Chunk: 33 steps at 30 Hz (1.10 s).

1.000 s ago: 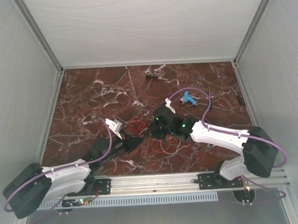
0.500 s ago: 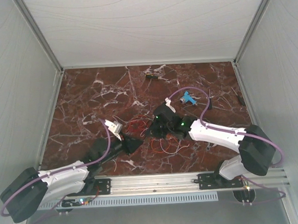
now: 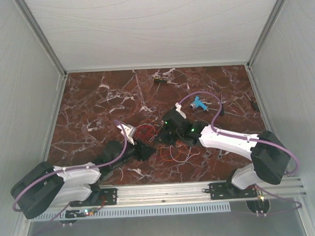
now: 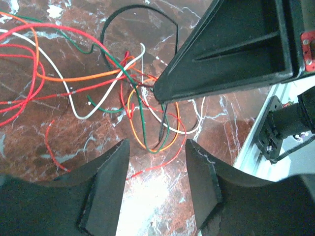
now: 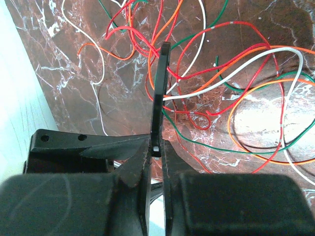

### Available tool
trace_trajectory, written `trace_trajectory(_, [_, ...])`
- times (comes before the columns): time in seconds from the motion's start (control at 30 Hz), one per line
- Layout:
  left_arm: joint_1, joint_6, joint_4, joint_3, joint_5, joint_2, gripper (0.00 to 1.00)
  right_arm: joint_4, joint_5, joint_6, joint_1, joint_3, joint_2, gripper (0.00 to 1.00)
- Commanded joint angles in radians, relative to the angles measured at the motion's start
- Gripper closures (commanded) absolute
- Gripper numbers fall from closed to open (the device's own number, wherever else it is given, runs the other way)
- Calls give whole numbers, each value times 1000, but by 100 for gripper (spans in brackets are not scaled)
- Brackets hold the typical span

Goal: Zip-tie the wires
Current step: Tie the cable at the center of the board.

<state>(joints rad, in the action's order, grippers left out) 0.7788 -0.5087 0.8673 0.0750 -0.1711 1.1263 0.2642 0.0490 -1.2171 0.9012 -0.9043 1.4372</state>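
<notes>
Pinching the zip tie (image 5: 158, 98) by one end, the right gripper (image 5: 156, 147) arches it over the wires (image 5: 194, 118) tangled on the table (image 3: 93, 100), apparently to encircle them. The left gripper (image 4: 156, 147) hovers alongside, jaws parted and empty.

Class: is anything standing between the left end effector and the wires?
Nothing visible does. The left end effector faces the wires over bare marble; the right end effector, shut on the zip tie, sits off to the side.

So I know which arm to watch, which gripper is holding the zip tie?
The right gripper: it is clamped shut on the black zip tie. The left gripper stands open over the wires, holding nothing.
</notes>
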Motion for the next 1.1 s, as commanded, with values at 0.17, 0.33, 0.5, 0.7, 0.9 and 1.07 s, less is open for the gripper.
trace_trajectory(0.17, [-17, -14, 135, 113, -57, 98, 58, -27, -4, 2, 5, 13, -6, 100])
trace_trajectory(0.33, [-25, -12, 132, 137, -65, 129, 67, -34, -7, 0, 6, 20, -13, 100])
trace_trajectory(0.5, [-30, -14, 135, 149, -75, 150, 88, -40, -14, 0, 7, 24, -14, 100])
trace_trajectory(0.7, [-31, -17, 142, 143, -72, 155, 100, -43, -15, -1, 6, 28, -22, 100])
trace_trajectory(0.9, [-30, -23, 107, 105, -47, 109, 100, -35, 5, -1, 4, 30, -29, 100])
trace_trajectory(1.07, [-27, -40, 51, 51, -47, 37, 100, -33, 12, 8, -10, 30, -28, 100])
